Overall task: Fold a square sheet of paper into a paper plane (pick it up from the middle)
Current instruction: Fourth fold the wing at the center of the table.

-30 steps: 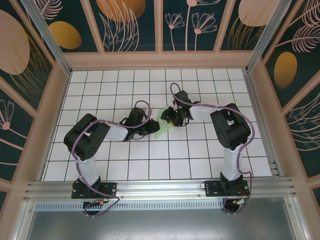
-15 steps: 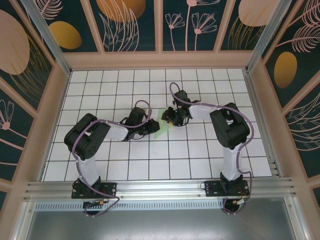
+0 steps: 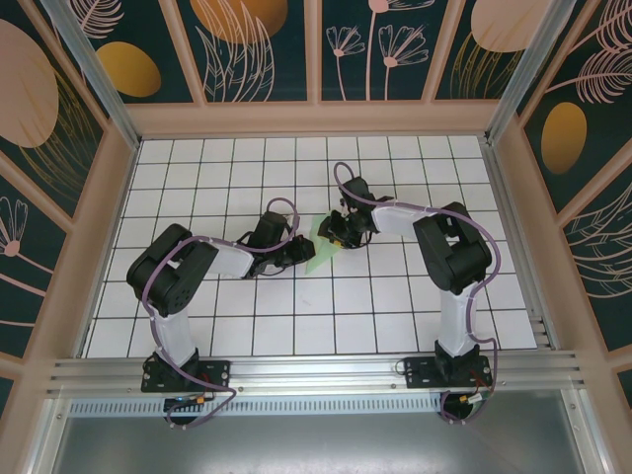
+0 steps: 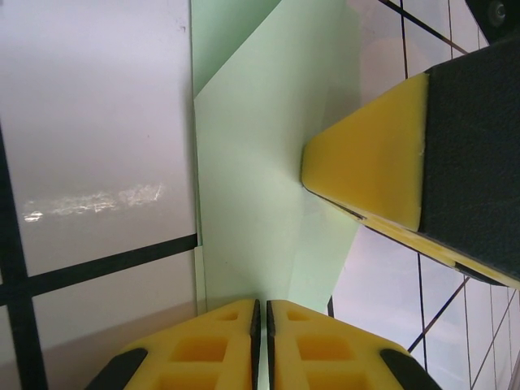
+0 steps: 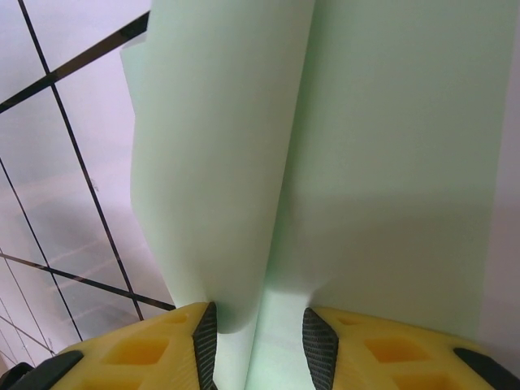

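Between both arms, paper plane (image 3: pixel 318 249), gridded table (image 3: pixel 296 316)

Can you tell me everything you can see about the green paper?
The green paper is thin, pale and smooth, already folded into a narrow shape with layered flaps and a long crease down it. It sits near the middle of the white gridded table, between the two arms. The left gripper has its yellow jaws shut on one edge. The right gripper has its jaws on either side of a raised fold. One right finger presses onto the sheet.
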